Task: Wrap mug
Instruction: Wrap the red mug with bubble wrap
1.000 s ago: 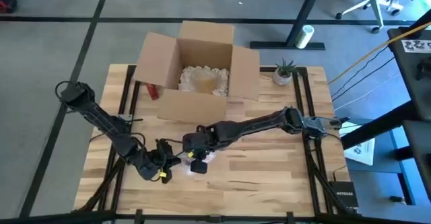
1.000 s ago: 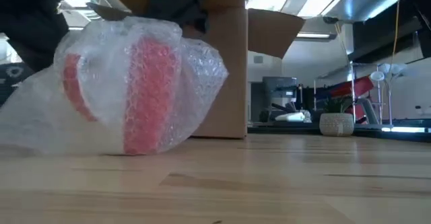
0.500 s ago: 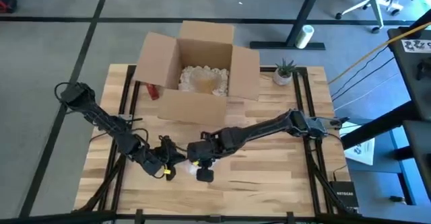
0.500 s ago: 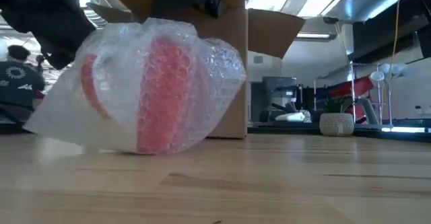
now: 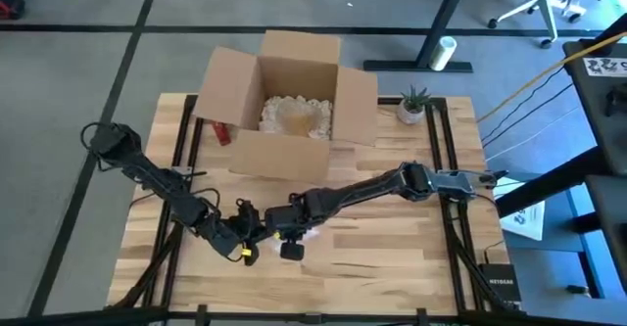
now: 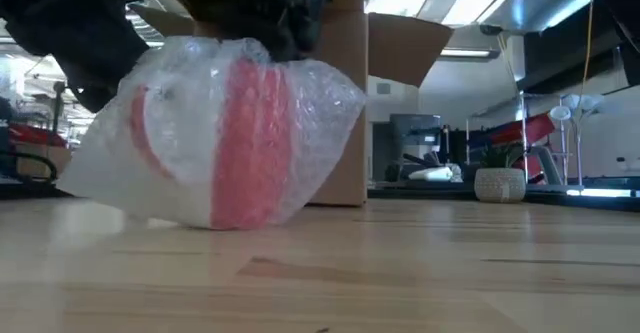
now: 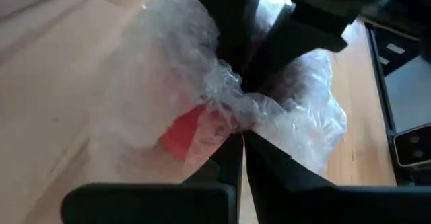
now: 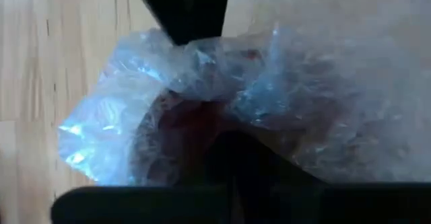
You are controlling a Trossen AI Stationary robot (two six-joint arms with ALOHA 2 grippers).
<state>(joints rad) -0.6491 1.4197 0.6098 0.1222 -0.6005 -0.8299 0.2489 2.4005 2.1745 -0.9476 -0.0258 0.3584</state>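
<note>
Now | left fingers (image 7: pixel 236 153) pinched on bubble wrap (image 7: pixel 168 83) | right fingers (image 8: pixel 229 163) too

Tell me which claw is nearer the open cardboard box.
Right. The right claw sits at the wrapped mug, just in front of the cardboard box; the left claw grips the bubble wrap from farther out to the left.

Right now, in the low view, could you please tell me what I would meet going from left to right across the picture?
Red mug wrapped in clear bubble wrap → brown cardboard box → small green plant in a pale pot, all on the light wooden table.
</note>
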